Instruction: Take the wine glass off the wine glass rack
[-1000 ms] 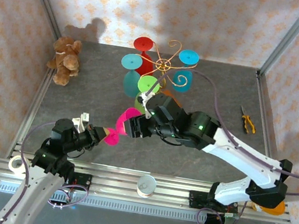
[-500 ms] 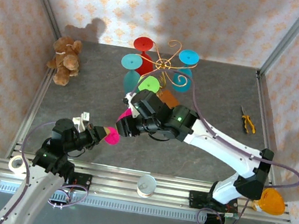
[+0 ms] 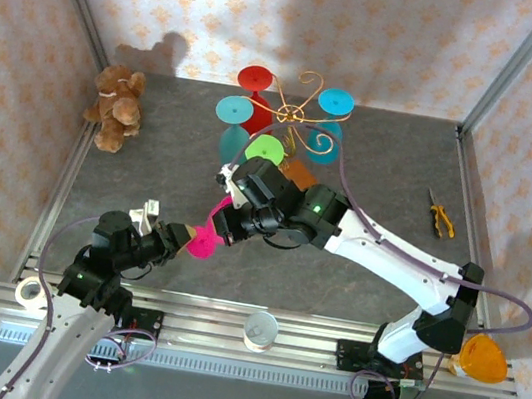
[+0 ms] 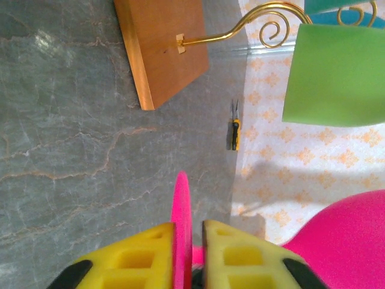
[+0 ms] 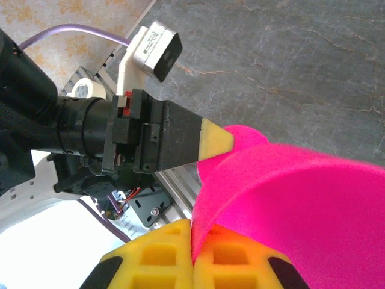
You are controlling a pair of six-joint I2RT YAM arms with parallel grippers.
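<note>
Right gripper [image 3: 220, 223]: its yellow pads are pressed together on the rim of the pink wine glass [image 3: 208, 236]. In the right wrist view the bowl wall [image 5: 289, 192] is pinched between the two pads [image 5: 180, 253].

Left gripper [image 3: 179, 238]: its jaws stand slightly apart around the glass's flat foot. In the left wrist view the foot [image 4: 181, 205] sits edge-on between the yellow fingers [image 4: 144, 253]. It lies close against one finger, and a thin dark gap shows beside the other.

Pink wine glass: it is off the rack and lies roughly level above the table [image 3: 159, 172], spanning the two grippers. Its bowl points toward the right arm and its foot toward the left arm.

Wine glass rack [image 3: 294, 115]: it stands at the far middle of the table, behind the right arm. Its gold curled arms spread from a central hub over the orange-brown wooden base [image 4: 162, 48].

Glasses on the rack: a red one [image 3: 256, 78], a teal one [image 3: 233, 109], a cyan one [image 3: 335, 101] and a green one [image 3: 266, 149] hang from its arms. The green one is nearest the right arm.

Teddy bear [image 3: 116, 107]: it lies at the far left edge of the table, well apart from the grippers.

Pliers [image 3: 440, 214]: they lie on the right side of the table, well apart from the rack.
</note>
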